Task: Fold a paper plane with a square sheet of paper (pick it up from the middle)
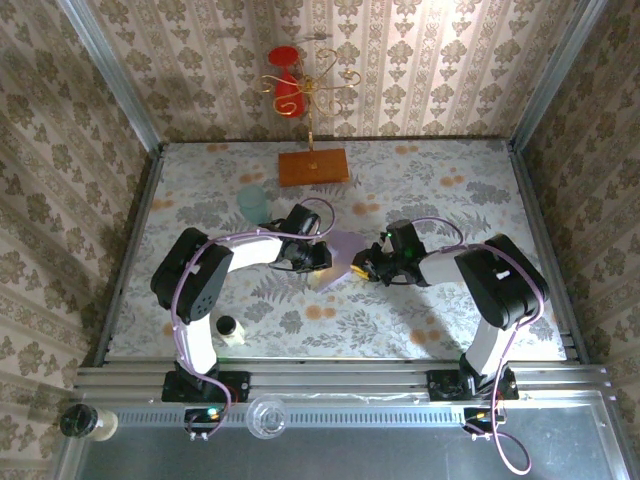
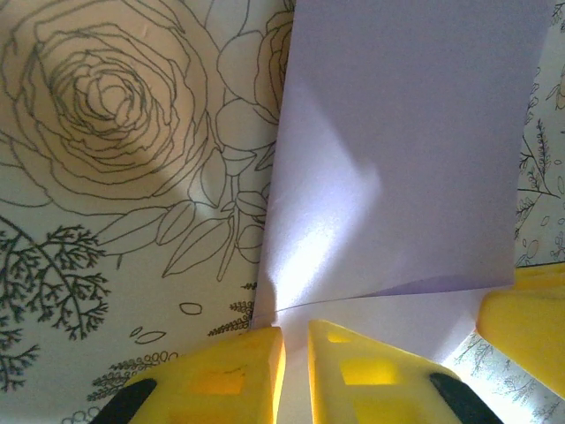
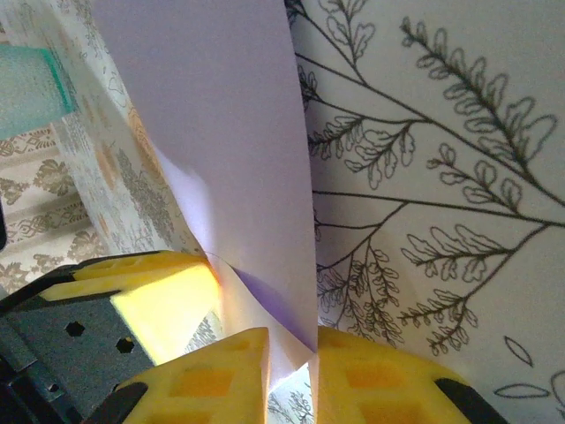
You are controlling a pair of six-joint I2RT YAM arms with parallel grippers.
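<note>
- Jaws, top external view: the left gripper (image 1: 313,258) and the right gripper (image 1: 366,263) face each other a little apart near the middle of the surface. Each is closed on its own side of the sheet of paper (image 1: 340,247). The gap at the tips is too small to gauge from here.
- Same view, task item: the pale lilac sheet sits between the two tips at mid-surface. It is well apart from the wooden board (image 1: 313,166) at the far edge and from the teal cup (image 1: 252,203) left of centre.
- Left wrist view: the left gripper (image 2: 296,375) has its jaws almost pressed together, with only a thin slit between them. The near edge of the sheet (image 2: 397,159) runs into that slit and is pinched.
- Same view: a straight fold line crosses the sheet just ahead of the tips, with a lilac layer over a paler strip. A yellow finger of the right gripper (image 2: 525,327) stands at the sheet's right corner.
- Right wrist view: the right gripper (image 3: 291,380) has its jaws drawn close, pinching the sheet (image 3: 212,115), which rises steeply from between them. Whether the far end rests on the surface cannot be told. The cup (image 3: 26,84) shows beyond.
- Progress, as judged: early. One fold line is present, but there is no pointed nose, no centre crease and no wings. Nearly all the folding is left.
</note>
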